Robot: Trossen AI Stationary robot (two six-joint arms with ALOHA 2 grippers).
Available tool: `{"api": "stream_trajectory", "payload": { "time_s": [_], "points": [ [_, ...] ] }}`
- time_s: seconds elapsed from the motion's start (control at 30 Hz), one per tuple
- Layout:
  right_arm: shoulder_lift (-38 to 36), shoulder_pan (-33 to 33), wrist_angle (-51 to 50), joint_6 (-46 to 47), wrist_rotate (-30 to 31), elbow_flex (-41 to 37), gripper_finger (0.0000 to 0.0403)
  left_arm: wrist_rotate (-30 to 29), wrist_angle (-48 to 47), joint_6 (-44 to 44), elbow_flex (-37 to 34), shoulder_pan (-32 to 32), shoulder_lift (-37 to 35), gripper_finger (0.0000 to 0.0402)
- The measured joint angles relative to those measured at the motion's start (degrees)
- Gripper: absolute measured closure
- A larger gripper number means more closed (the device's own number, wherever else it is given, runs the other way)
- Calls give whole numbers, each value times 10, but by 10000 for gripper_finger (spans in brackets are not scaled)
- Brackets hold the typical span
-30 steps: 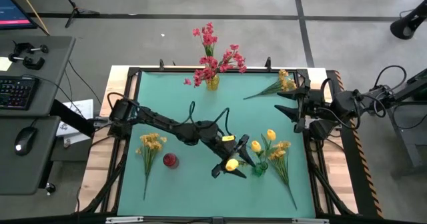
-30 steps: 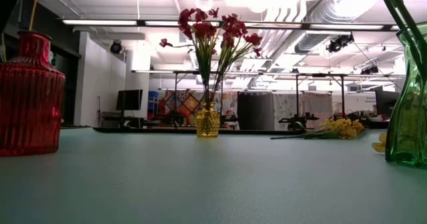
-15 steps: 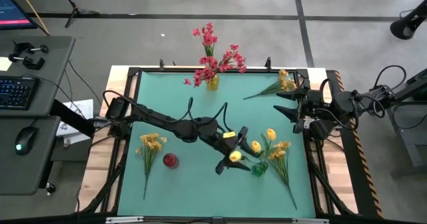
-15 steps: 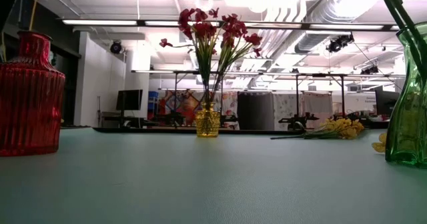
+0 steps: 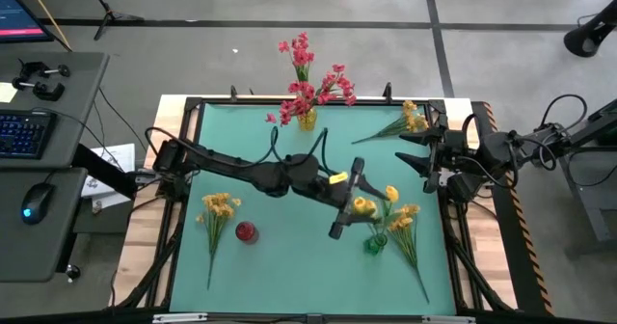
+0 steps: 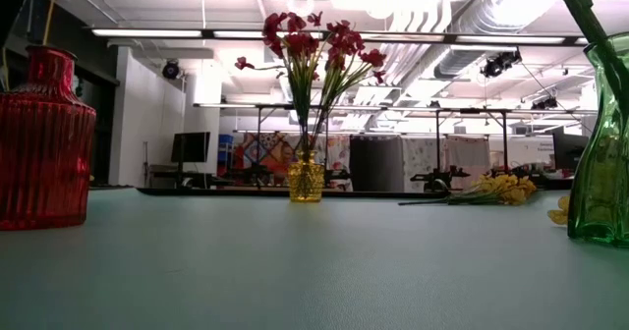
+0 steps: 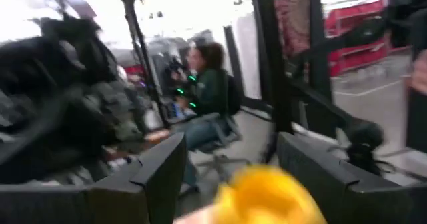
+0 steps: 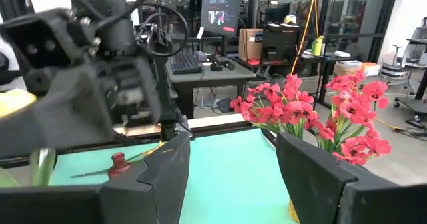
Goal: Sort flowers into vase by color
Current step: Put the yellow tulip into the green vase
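My left gripper is raised over the table's middle right, level, above the green vase. Its fingers stand wide apart in the left wrist view, and a yellow tulip bud shows low between them. From above, that bud lies against the gripper's side, near another tulip whose stem stands in the green vase. Red-pink blossoms stand in a yellow vase. Orange-yellow sprays lie on the mat. My right gripper waits open at the right edge. My left gripper's fingers stand on either side of the yellow tulip bud, which sits near their bases. I cannot tell whether they touch it; its stem is hidden under the gripper.
A small red vase stands left of centre and looms large in the low view. A dark frame rims the green mat. Bare mat lies in the near middle. A person sits in the room beyond.
My left gripper has moved up and toward the far right, from near-left of the green vase to above it, and has turned so that it points more toward the right edge. The yellow bud went with it and now sits beside the other tulips.
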Motion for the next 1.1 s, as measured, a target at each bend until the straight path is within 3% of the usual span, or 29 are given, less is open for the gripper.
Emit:
{"api": "stream_trajectory", "payload": {
  "time_s": [0.13, 0.37, 0.63, 0.83, 1.1],
  "points": [
    [0, 0, 0, 0, 0, 0, 192, -5, 55, 20, 3, 3, 3, 178],
    [0, -5, 0, 1, 0, 0, 192, -2, 247, 48, 3, 8, 47, 178],
    [0, -5, 0, 2, 0, 0, 192, 50, 232, 56, 3, 9, 17, 178],
    [0, -5, -1, 2, 0, 0, 192, 40, 89, 119, 3, 9, -86, 178],
    [2, -5, -25, 4, 1, 0, 192, -11, -328, 122, 3, 8, -251, 178]
  ]
}}
